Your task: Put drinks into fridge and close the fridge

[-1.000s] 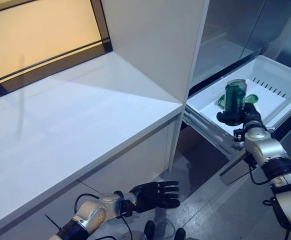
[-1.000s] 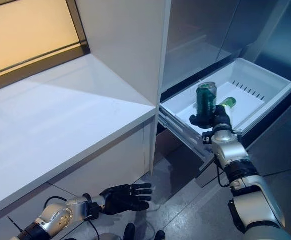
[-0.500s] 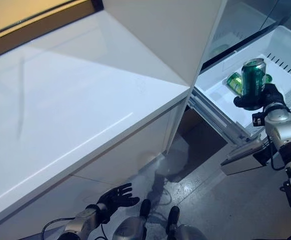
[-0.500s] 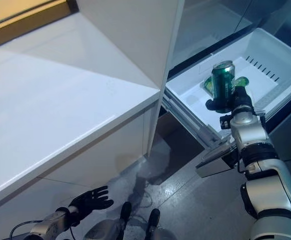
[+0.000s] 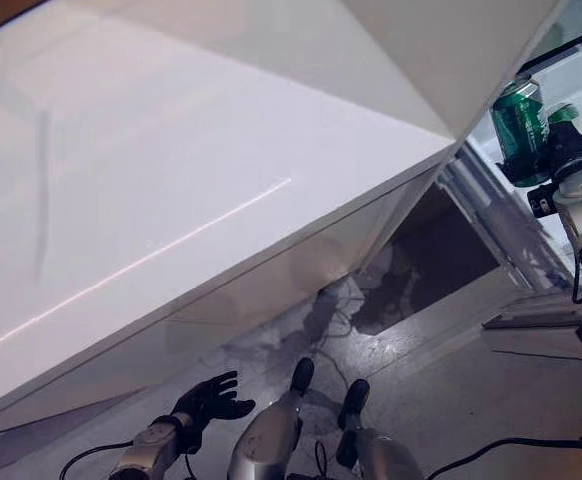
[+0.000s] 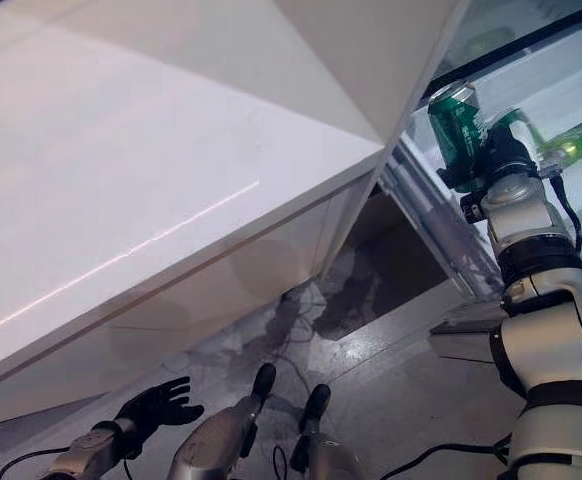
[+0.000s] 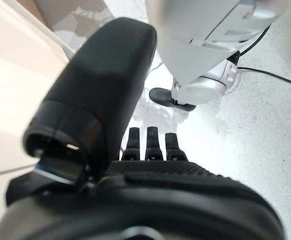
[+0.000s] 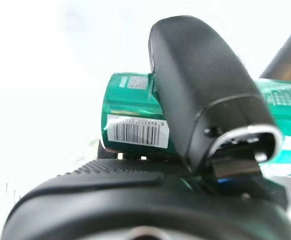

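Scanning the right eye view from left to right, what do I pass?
Left hand, open and low by the floor → white counter → green can in the right hand → green bottle lying in the white fridge drawer.

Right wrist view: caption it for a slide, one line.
Right hand shut on a green drink can, thumb across its side, a pale blurred background behind.

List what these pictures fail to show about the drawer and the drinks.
- Fridge drawer: mostly cut off by the eye views' right edge; its contents cannot be counted.
- Green bottle: partly hidden behind the right hand.
- Green can: the thumb covers its middle in the right wrist view.
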### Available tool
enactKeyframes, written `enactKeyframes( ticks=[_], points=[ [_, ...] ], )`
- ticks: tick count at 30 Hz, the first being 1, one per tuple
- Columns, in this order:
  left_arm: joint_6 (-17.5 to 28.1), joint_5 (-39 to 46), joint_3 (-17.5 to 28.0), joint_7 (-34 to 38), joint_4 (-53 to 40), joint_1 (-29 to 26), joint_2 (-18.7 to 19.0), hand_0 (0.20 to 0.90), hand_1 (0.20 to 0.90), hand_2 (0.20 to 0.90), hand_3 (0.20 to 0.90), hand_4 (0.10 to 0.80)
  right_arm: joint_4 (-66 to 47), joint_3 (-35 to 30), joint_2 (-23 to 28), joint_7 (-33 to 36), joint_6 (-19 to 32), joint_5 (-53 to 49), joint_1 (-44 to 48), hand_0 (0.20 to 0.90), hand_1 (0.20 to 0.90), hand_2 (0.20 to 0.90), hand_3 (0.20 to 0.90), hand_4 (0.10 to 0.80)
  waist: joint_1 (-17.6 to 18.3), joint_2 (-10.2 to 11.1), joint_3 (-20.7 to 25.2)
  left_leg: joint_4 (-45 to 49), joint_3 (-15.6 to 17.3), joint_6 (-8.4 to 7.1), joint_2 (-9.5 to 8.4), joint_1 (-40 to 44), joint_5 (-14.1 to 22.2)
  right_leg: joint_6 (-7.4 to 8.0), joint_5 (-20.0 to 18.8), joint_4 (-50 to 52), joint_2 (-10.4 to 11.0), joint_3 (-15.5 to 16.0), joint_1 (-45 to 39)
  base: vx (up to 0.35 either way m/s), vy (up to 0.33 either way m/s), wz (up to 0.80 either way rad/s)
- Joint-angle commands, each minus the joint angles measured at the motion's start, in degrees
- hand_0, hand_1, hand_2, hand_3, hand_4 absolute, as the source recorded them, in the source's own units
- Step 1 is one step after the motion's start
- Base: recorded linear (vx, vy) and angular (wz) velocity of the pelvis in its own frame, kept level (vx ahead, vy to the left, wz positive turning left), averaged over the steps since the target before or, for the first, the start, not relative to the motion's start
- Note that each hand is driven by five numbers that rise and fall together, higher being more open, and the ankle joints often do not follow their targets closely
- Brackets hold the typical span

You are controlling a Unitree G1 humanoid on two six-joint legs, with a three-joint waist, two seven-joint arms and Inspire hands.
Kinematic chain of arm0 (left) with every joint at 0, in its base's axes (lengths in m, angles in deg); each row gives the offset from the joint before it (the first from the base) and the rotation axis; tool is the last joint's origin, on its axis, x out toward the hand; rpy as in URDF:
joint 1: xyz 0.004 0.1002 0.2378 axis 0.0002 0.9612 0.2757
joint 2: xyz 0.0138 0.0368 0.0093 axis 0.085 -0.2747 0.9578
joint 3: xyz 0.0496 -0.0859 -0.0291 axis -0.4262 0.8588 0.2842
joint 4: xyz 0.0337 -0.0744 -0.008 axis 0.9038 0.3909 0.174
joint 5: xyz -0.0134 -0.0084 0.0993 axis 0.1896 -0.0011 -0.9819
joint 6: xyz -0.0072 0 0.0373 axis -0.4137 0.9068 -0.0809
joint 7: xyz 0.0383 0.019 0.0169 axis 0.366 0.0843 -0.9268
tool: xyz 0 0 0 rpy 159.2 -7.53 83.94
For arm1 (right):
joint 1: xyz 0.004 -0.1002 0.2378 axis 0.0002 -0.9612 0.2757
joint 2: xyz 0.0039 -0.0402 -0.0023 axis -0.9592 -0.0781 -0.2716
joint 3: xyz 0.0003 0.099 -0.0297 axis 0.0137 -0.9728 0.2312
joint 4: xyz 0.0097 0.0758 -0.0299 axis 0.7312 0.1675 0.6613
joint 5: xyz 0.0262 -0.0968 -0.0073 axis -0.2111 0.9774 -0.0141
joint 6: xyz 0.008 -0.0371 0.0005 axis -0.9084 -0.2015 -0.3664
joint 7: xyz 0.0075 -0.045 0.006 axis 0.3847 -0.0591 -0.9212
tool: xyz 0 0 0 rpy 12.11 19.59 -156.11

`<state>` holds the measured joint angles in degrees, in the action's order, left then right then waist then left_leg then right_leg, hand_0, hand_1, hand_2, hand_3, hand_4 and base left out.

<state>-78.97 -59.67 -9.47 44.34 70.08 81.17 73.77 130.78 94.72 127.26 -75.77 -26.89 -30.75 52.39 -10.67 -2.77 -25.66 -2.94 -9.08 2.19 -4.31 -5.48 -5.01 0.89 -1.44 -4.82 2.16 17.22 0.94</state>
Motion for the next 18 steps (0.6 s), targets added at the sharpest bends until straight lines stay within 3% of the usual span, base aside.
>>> enactKeyframes(
  ticks=[1,10,18],
  points=[
    [2.67,1.75,-1.08,-0.61,-3.78,1.56,1.36,0.9,0.9,0.9,0.9,0.8,-1.75,6.94,9.86,-2.17,-0.66,5.59,12.37,0.3,0.3,0.3,0.2,0.1,-0.15,1.53,2.47,3.37,-0.04,0.36,-1.12,-2.01,5.42,-5.31,8.3,10.21,-2.43,-0.58,4.41,-0.032,0.036,0.05],
    [2.44,1.18,-1.52,-0.39,-5.06,0.91,3.01,0.9,0.9,0.9,0.9,0.8,5.15,9.01,9.43,-12.36,-6.26,15.49,11.64,0.3,0.3,0.3,0.2,0.1,-0.39,1.65,0.92,2.13,1.11,0.55,-0.89,-3.09,4.63,-4.85,7.65,10.59,-2.39,-0.57,6.47,-0.015,0.025,0.01],
    [2.04,0.99,-1.35,-0.18,-4.75,0.24,3.63,0.9,0.9,0.9,0.9,0.8,7.5,9.18,9.61,-18.79,-5.98,21.61,9.16,0.3,0.3,0.3,0.2,0.1,0.05,1.57,0.82,0.99,2.27,0.68,-0.67,-2.43,4.42,-4.29,7.27,10.4,-2.39,-1.23,6.52,-0.016,0.013,-0.03]
  ],
)
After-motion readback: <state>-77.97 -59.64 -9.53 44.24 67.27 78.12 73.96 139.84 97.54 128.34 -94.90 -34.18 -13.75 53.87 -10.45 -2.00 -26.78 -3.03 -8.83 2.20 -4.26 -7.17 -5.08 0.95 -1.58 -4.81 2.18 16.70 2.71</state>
